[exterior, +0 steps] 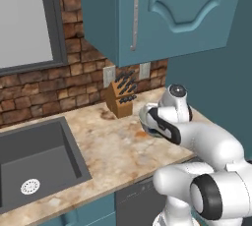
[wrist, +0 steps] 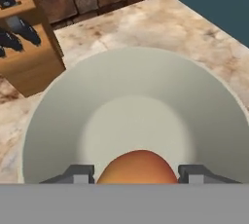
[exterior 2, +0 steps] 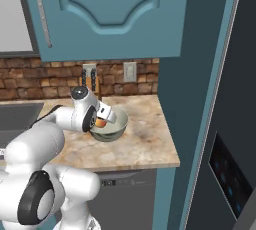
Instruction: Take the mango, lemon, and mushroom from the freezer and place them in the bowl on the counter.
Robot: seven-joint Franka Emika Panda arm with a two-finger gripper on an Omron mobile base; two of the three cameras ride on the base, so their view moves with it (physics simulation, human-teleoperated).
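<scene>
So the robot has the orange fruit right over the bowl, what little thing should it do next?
Probably open the gripper and let the mango drop. The hand view shows it held between the fingertips right above the middle of the bowl, which has nothing else in it, so it should land safely inside.

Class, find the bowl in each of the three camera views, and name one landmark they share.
Left base view: the bowl peeks out at centre right, largely behind the arm.
Right base view: left of centre on the counter, beside the wrist.
Hand view: it spans the middle, directly below the camera.
Shared landmark: the knife block.
</scene>
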